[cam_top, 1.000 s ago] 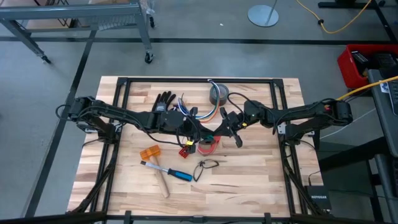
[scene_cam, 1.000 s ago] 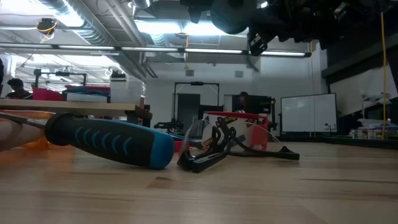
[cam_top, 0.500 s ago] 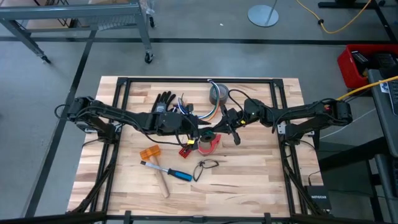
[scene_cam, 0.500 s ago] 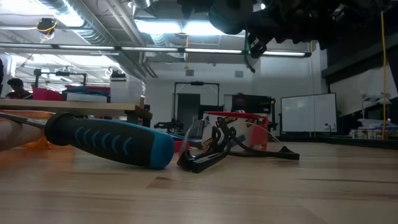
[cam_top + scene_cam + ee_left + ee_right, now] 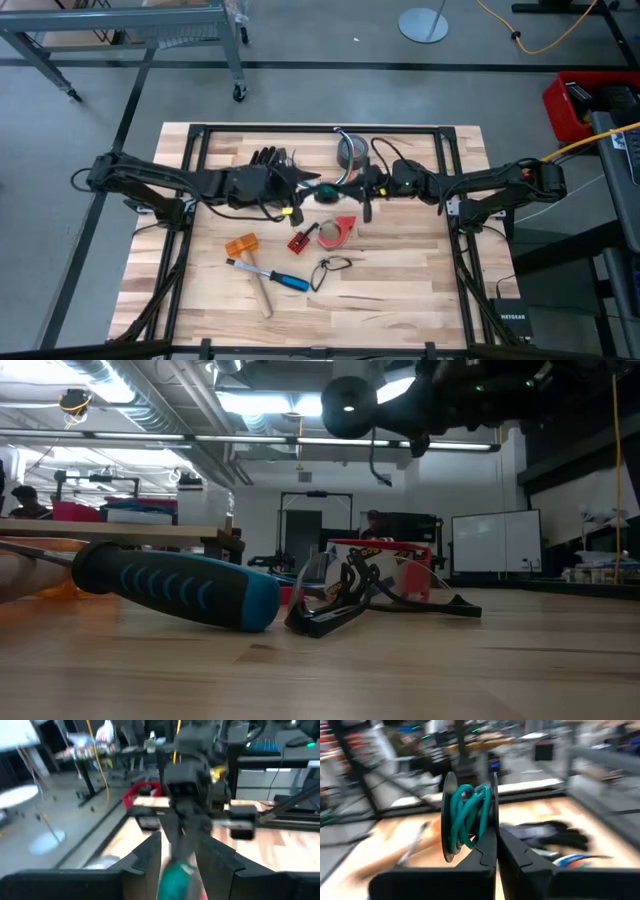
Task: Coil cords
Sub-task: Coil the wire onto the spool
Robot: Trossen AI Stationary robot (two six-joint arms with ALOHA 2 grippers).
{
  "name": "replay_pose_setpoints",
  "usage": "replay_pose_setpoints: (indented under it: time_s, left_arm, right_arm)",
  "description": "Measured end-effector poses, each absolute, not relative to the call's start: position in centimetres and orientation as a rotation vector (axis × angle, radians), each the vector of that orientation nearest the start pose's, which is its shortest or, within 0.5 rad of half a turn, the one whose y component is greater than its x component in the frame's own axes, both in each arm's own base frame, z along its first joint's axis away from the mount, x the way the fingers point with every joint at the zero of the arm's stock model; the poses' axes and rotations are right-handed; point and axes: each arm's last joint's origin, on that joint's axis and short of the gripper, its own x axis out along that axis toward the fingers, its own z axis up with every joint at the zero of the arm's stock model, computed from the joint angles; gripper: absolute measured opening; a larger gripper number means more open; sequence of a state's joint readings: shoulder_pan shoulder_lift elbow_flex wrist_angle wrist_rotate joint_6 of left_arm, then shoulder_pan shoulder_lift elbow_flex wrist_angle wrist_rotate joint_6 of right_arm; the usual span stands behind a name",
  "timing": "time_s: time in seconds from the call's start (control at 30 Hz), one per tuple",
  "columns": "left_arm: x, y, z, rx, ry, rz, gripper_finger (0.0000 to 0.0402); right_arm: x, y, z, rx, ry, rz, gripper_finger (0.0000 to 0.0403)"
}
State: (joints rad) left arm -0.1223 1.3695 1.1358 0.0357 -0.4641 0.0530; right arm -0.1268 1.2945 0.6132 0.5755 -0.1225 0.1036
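A small spool wound with green cord [image 5: 466, 817] hangs in the air between my two grippers over the table's middle; in the high view it is a green spot [image 5: 328, 190]. My right gripper [image 5: 497, 845] is shut on it. My left gripper [image 5: 182, 857] faces it from the left, open, with its fingers on either side of the green spool [image 5: 176, 874]; I cannot tell whether they touch it. A thin cord end [image 5: 375, 460] dangles below the spool. Loose blue and white wires [image 5: 572, 861] lie on the table beside the black glove [image 5: 265, 160]. My right gripper pinches the rim of one of the spool's flat discs [image 5: 493, 827] between its two fingers, coming level from the table's right. The spool is lifted clear of the table, standing on edge, the green coil beside the fingers.
A grey tape roll [image 5: 350, 150] sits at the far middle. Nearer lie a red tape roll [image 5: 338, 230], a small red part [image 5: 298, 241], an orange piece [image 5: 240, 245], a blue-handled tool [image 5: 272, 278] and safety glasses [image 5: 335, 265]. Bare wood remains along the near edge.
Both grippers have gone toward the table's far edge, from over the red tape roll to a spot near the grey roll. The spool has gone with the right gripper. My left arm has risen a little.
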Motion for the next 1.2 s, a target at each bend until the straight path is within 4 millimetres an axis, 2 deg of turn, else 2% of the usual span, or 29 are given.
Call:
replay_pose_setpoints:
  time_s: [0.2, 0.43, 0.57, 0.87, 1.07, 1.2]
  left_arm:
    - [30.4, -3.4, 33.1, -0.052, 0.323, 0.335, 0.0093]
    - [31.7, -4.5, 30.7, -0.079, 0.403, 0.378, 0.0078]
    - [32.7, -4.3, 29.1, -0.067, 0.430, 0.465, 0.0077]
    - [34.8, -3.1, 25.7, -0.090, 0.500, 0.536, 0.0077]
    - [36.1, -2.8, 25.7, 0.012, 0.431, 0.505, 0.0079]
    - [36.3, -2.3, 26.1, 0.014, 0.395, 0.514, 0.0089]
  right_arm:
    - [27.8, -3.8, 26.6, 0.085, 0.013, -0.212, 0.0003]
    - [28.4, -3.9, 29.2, 0.049, -0.058, -0.220, 0.0002]
    - [28.4, -3.9, 29.5, 0.048, -0.069, -0.220, 0.0002]
    - [28.5, -3.9, 29.7, 0.048, -0.076, -0.219, 0.0002]
    - [28.5, -3.9, 29.7, 0.032, -0.074, -0.223, 0.0002]
    - [28.4, -4.1, 29.8, -0.003, -0.072, -0.278, 0.0002]
